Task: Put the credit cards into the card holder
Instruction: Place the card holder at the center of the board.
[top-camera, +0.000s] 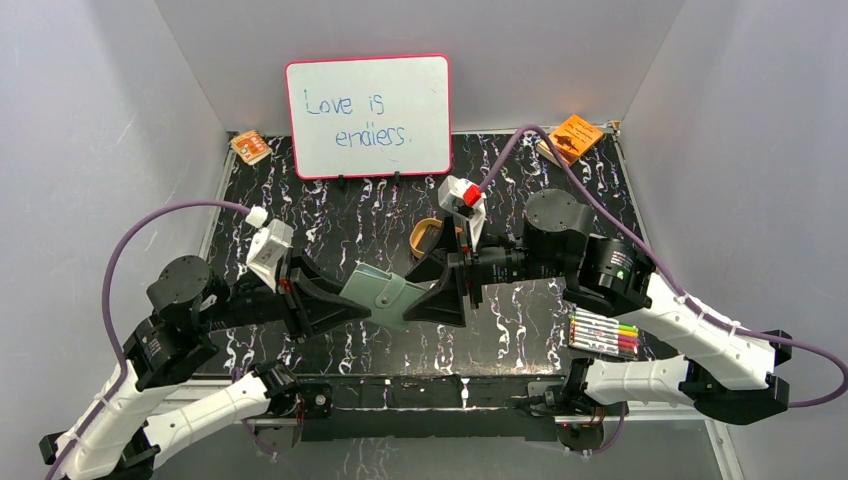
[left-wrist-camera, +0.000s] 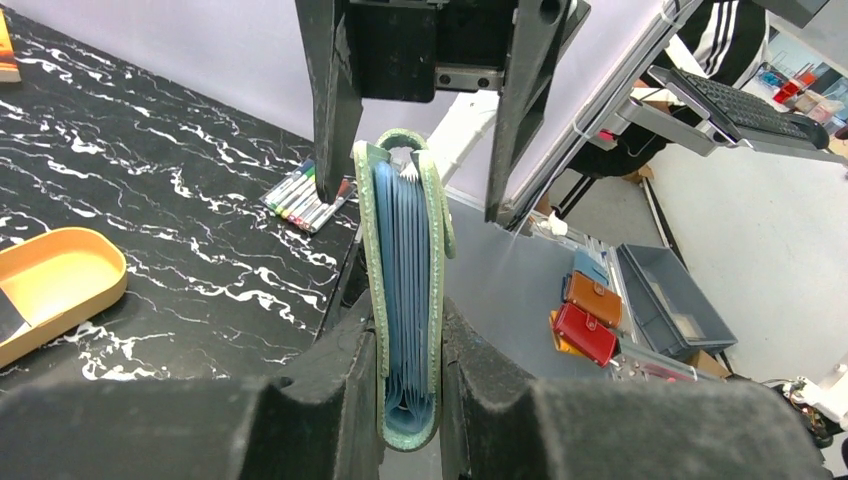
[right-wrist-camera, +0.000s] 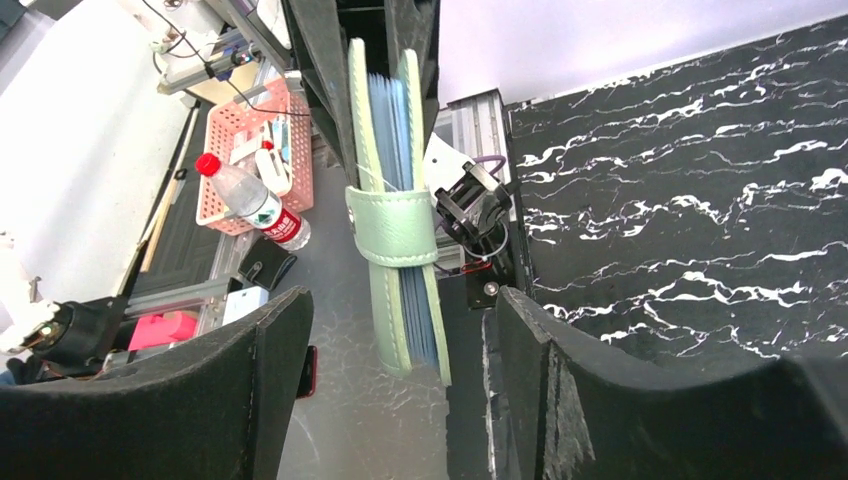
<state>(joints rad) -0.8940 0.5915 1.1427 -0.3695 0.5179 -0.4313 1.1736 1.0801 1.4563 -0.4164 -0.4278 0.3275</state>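
Card holder (left-wrist-camera: 405, 300) is edge-on and clamped betw. the two fingers of the left claw (top-camera: 352, 303). It's held in the air, not on the table (top-camera: 520, 190). Its closure strap (right-wrist-camera: 392, 228) wraps round the end away from that claw's palm. Inside I only get a stack of thin blue pocket edges. I can't tell if any credit cards are in there, too tight.

Right claw (right-wrist-camera: 400, 300) is spread wide. It has one finger on each side of the holder's strap end, w/ a clear gap both sides, touching nothing.

Off the left claw's left side is a tan tray (left-wrist-camera: 70, 270) w/ a dark flat piece at the frame edge. It's cut off, so could be a card, can't say. From the top cam the right wrist covers most of that tray.

Pose: both arms are folded inward and the claws point tip-to-tip at each other over the front-centre of the table. Markers (top-camera: 603, 333) lie behind the right claw, near that arm's forearm.
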